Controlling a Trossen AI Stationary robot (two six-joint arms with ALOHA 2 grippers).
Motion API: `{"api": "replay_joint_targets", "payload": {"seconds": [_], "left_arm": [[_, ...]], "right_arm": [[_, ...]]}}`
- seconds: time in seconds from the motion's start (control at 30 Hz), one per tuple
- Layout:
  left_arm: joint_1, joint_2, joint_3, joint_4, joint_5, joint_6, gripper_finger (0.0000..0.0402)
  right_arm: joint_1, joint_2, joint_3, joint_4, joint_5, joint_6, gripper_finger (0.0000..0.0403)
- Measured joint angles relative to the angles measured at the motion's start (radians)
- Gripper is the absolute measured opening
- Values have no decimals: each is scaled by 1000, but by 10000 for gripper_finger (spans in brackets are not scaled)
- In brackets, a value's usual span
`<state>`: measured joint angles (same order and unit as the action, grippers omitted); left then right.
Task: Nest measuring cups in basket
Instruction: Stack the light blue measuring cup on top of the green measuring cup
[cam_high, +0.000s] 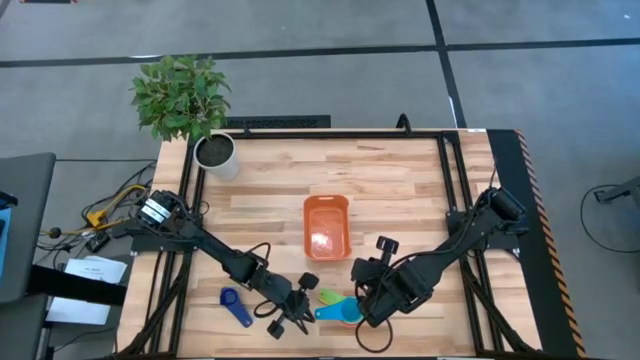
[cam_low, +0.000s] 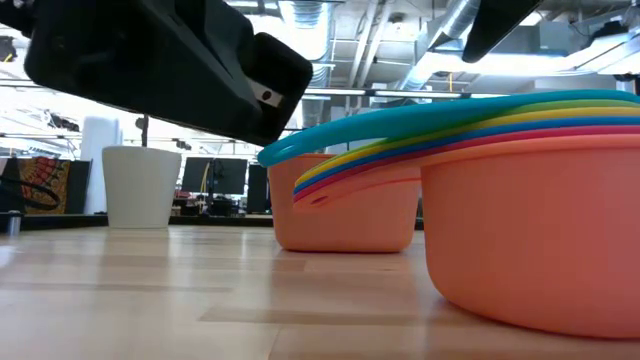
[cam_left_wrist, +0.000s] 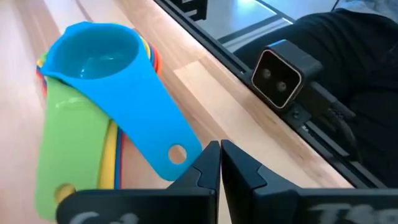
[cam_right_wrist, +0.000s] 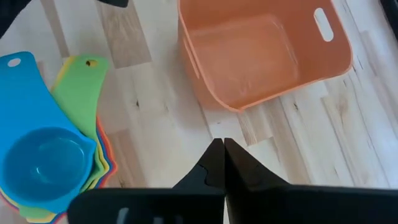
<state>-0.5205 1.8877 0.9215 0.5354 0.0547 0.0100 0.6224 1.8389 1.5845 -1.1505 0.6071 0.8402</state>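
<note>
Several nested measuring cups (cam_high: 340, 308), handles toward left hand (cam_high: 297, 318).

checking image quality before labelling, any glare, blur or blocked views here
High view: glare on the basket floor. Low view: the nested measuring cups loom close and fill the right side, a dark arm covers the top left, ceiling lights are bright. Left wrist view: the light blue cup is sharp, the foreground gripper soft.

Even, bright overhead light falls on the desk (cam_high: 400, 180), shadows soft and short. In the low view ceiling lamps (cam_low: 310, 15) glare and the near stack of measuring cups (cam_low: 530, 230) is blurred. The basket (cam_high: 326, 226) floor shows a pale sheen.
</note>
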Motion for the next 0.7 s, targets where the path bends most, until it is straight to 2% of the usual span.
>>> {"api": "replay_joint_targets", "payload": {"seconds": [0.13, 0.43, 0.7], "left_arm": [[5, 0, 0, -7, -51, -2, 0], [5, 0, 0, -38, -293, -4, 0], [-10, -60, -1, -124, -313, -30, 0]], "right_arm": [[0, 0, 0, -1, 1, -5, 14], [0, 0, 0, -10, 3, -16, 11], [0, 0, 0, -9, 4, -19, 18]]}}
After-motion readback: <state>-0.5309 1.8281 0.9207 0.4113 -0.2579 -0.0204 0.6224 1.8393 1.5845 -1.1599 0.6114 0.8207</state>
